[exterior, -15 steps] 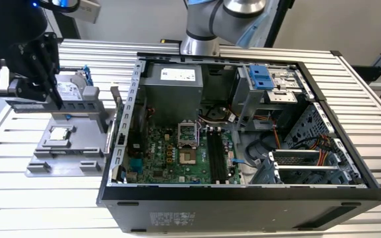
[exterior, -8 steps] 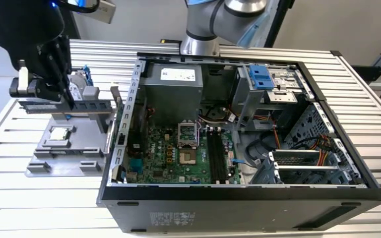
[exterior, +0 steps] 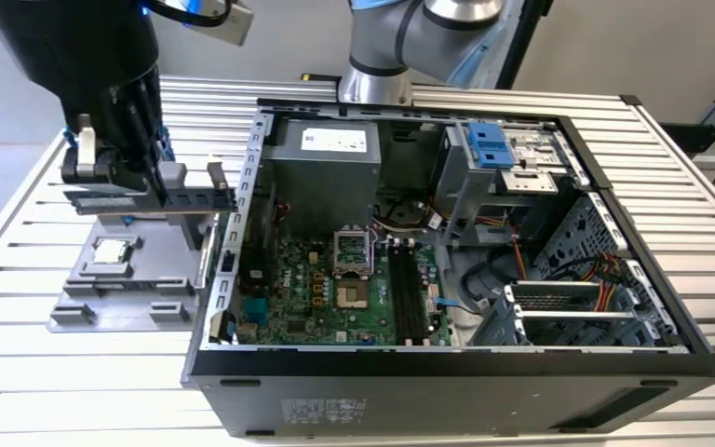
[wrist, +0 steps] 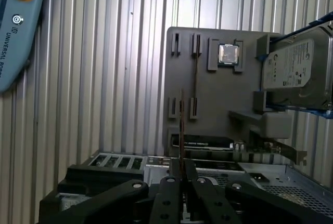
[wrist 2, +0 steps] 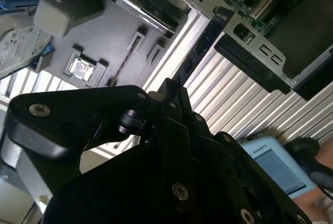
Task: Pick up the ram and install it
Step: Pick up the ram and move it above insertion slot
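1. The pincer [wrist: 181,179] is clamped on the ram [wrist: 181,125], held edge-on above the grey tray [wrist: 218,112].
2. Beyond the ram, the processor [wrist: 228,54] lies in the tray.
3. The hard drive [wrist: 294,68] stands on edge at the tray's side.
4. The open case [exterior: 457,391] sits just beside the tray on the table [exterior: 60,391].

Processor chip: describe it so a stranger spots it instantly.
On the exterior view's left, beside the open computer case, lies a grey tray. The processor chip sits in its recess: small, square, silver, unlike the boxy, white-labelled hard drive beside it.
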Action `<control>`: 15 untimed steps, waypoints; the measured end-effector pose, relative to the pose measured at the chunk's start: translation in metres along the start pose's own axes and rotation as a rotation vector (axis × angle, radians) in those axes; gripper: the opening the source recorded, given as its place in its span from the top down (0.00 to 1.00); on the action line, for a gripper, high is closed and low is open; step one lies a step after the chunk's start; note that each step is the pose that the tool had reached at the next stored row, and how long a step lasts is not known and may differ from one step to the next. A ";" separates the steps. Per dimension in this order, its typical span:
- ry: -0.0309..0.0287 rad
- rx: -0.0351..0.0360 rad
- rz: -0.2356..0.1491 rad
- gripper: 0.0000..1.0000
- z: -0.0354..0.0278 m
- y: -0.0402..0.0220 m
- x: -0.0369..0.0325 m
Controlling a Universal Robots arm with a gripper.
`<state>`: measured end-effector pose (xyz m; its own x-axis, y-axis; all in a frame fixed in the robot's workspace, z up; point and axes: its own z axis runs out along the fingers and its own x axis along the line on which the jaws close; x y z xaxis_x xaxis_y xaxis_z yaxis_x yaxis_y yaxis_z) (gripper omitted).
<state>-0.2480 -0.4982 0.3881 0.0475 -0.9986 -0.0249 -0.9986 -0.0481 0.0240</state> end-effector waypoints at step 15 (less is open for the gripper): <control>0.0000 -0.0091 -0.018 1.00 -0.0010 -0.0422 0.0024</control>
<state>-0.2057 -0.4986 0.3880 0.0657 -0.9975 -0.0254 -0.9973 -0.0665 0.0326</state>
